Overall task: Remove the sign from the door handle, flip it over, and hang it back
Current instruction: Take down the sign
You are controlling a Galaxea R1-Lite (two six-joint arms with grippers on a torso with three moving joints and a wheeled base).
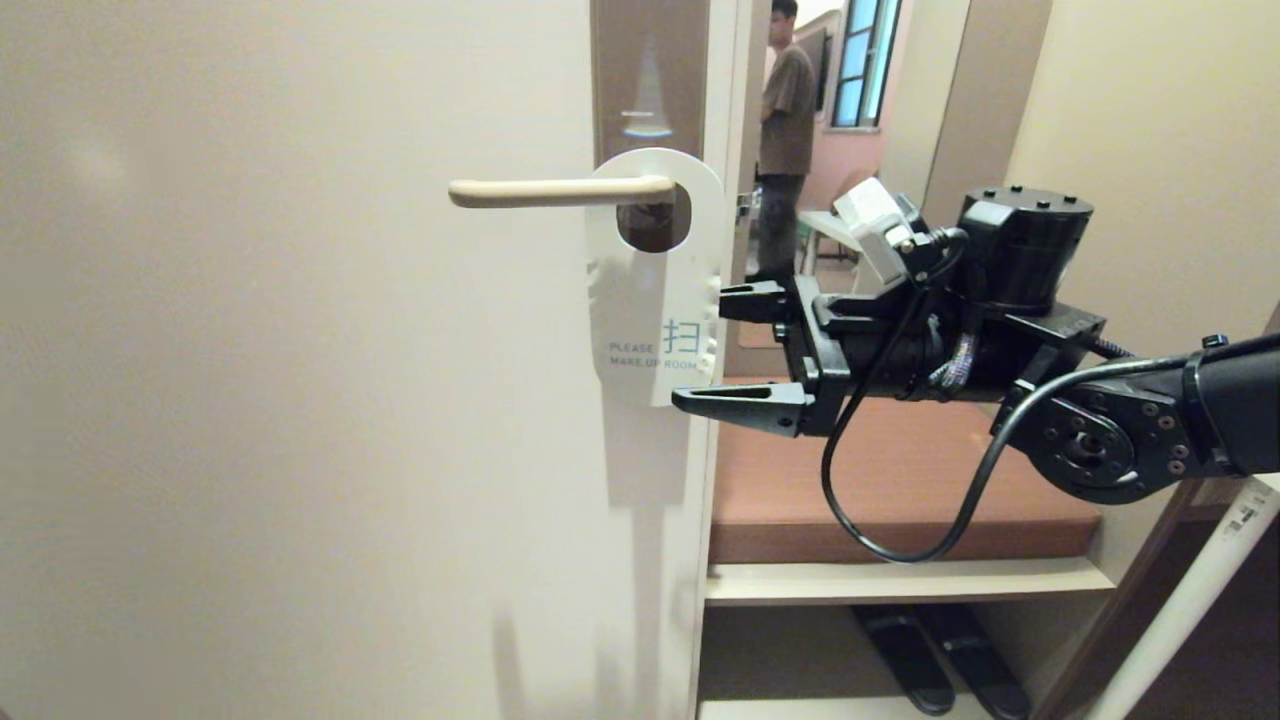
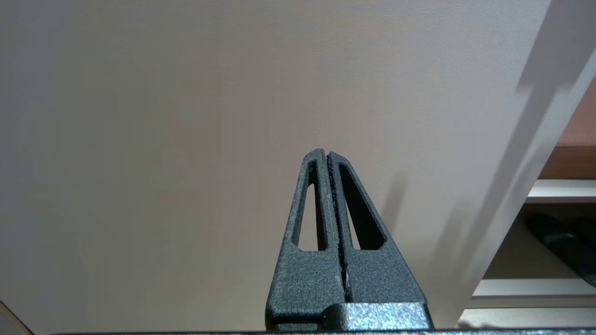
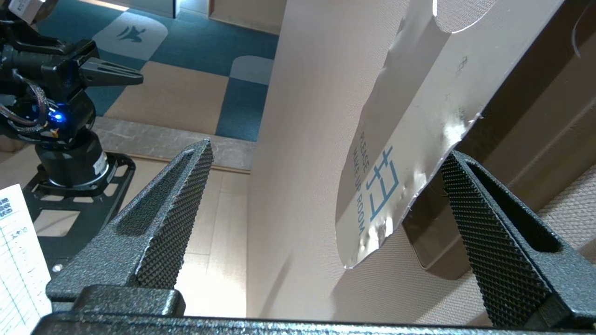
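Cream door (image 1: 300,400) filled most of the head view, and on it the door handle (image 1: 560,191) ran level from its tall brownish-grey backplate (image 1: 650,70). Off that lever hung the sign (image 1: 655,290), looped on by its oval hole, white face out, reading "PLEASE MAKE UP ROOM". Behind, through the doorway, a person (image 1: 785,140) stood well back, and a shelf (image 1: 900,480) sat below the arm. In came the right gripper (image 1: 715,345) from the door's edge side, fingers (image 3: 172,204) spread as wide as they go, one in front of the card's lower part and the other (image 3: 489,218) behind its edge. No pinch yet! The left gripper (image 2: 328,160), down low facing the bare door, had its fingers pressed together and looked parked. By the look of it this was the reach-in of the very first step, taking the sign off. The next move called for closing on the lower card, then lifting and sliding it along the lever and off the free end.
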